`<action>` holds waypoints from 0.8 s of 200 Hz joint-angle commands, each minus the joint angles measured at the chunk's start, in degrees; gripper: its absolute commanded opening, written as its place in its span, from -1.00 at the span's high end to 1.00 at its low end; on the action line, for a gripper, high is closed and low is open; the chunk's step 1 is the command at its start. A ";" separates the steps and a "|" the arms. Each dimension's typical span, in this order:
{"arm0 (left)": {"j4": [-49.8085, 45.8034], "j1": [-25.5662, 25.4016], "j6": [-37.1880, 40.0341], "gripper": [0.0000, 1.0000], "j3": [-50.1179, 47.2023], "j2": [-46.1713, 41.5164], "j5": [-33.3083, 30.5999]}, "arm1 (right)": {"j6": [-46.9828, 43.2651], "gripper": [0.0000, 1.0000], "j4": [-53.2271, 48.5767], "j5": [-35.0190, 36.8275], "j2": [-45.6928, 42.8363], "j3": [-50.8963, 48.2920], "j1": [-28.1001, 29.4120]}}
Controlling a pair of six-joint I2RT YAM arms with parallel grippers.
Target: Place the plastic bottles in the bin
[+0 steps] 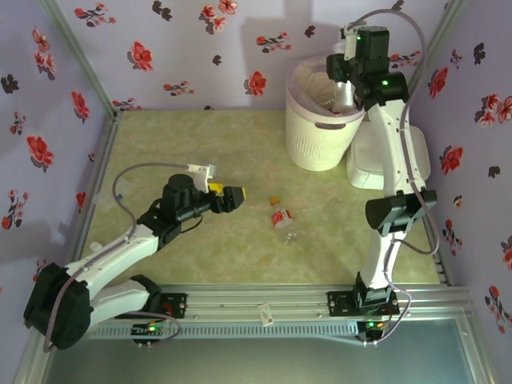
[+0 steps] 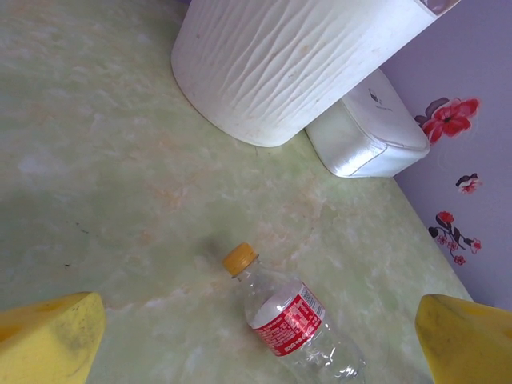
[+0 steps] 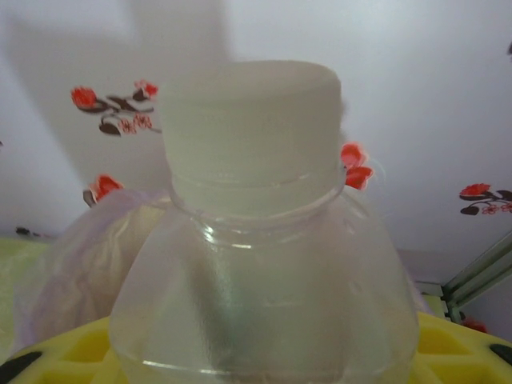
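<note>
Pale green marbled table point(image 1: 176, 144). Far right: round ribbed white bin point(image 1: 316, 144) stands upright on it. Flat white box point(image 1: 364, 168) sits just beside the bin on its right. Around mid-table, nearer than the bin: one clear plastic bottle point(image 1: 282, 220) lies on its side, orange cap pointing far, red label round the middle, well apart from bin and box.

Walls point(image 1: 184, 48): lavender fabric on three sides, printed with red and dark flowers.
Bench point(image 1: 200, 136): pale green top, marbled with cream veining, matte.
Corner posts point(image 3: 480, 270): slim grey metal, set where the walls meet.
Front rail point(image 1: 264, 300): slotted aluminium along the near edge.
Light: soft, even; faint shadows on back wall.
</note>
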 commanded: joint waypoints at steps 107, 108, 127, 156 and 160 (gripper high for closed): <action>-2.54 0.99 -0.96 -0.99 -2.49 -5.53 -3.21 | -22.14 0.33 -3.79 1.86 4.92 -3.38 -0.14; -2.54 0.92 -0.96 -0.99 -2.46 -5.49 -3.25 | -22.24 0.33 -3.83 1.86 4.96 -3.40 -0.13; -2.27 1.03 -1.08 -0.99 -2.59 -5.58 -3.21 | -23.39 0.33 -4.58 1.53 6.05 -3.47 -0.14; -2.52 1.03 -1.15 -0.99 -2.67 -6.07 -3.25 | -23.43 0.33 -5.33 0.50 7.95 -3.32 -0.13; -2.61 1.03 -1.13 -0.99 -2.70 -6.13 -3.37 | -23.36 0.32 -5.46 0.31 8.22 -3.28 -0.17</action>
